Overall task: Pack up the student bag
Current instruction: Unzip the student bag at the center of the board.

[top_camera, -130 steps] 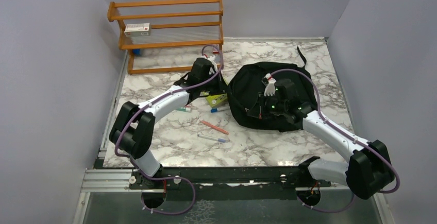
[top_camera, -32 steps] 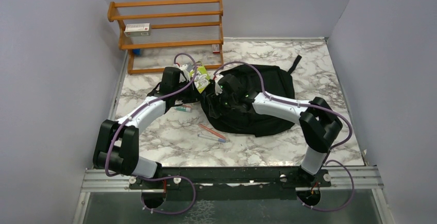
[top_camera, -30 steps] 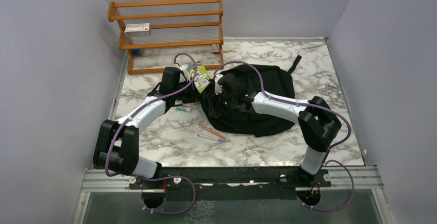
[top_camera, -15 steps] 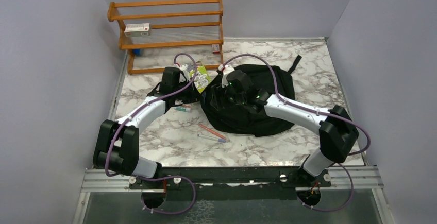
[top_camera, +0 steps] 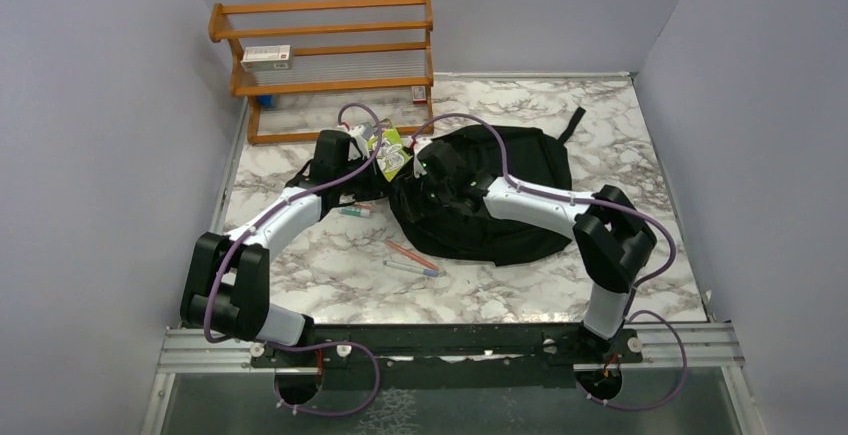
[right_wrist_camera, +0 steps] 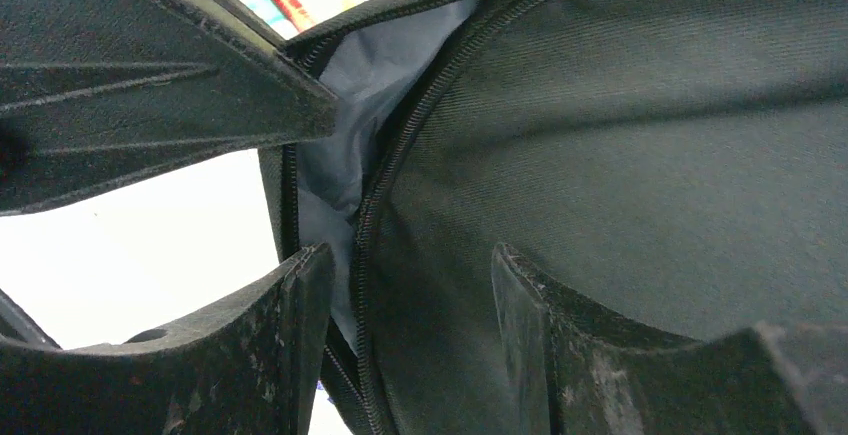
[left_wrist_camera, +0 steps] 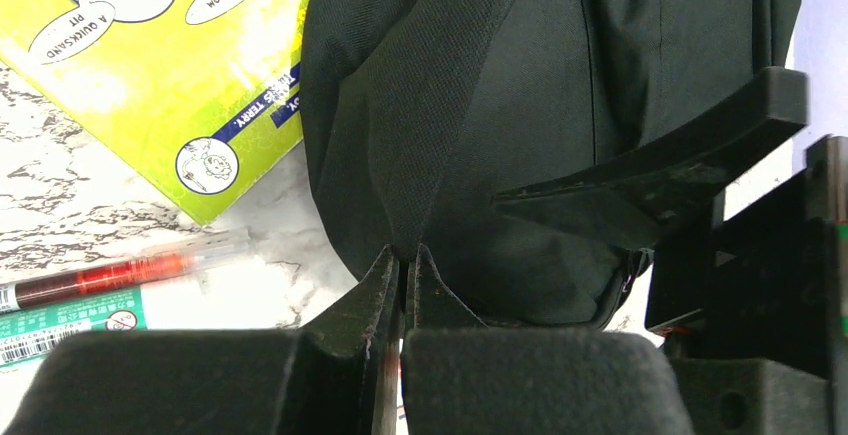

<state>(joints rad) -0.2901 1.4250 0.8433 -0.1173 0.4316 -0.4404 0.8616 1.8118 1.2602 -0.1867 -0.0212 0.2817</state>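
Because the bag [top_camera: 530, 180] lies limp on the table [top_camera: 500, 295], just beside the book [left_wrist_camera: 150, 55], your left gripper [left_wrist_camera: 402, 265] is clamped shut on a fold at its edge, likely to steady the mouth. Your right gripper [right_wrist_camera: 405, 255] stands open astride the zipper [right_wrist_camera: 400, 145], placed to spread the opening.

Marble surface [top_camera: 480, 295]: wooden rack [top_camera: 330, 85] at eleven o'clock, student bag [top_camera: 530, 155] about centre, green booklet [top_camera: 390, 152] at its ten, pens [top_camera: 410, 267] at its seven.
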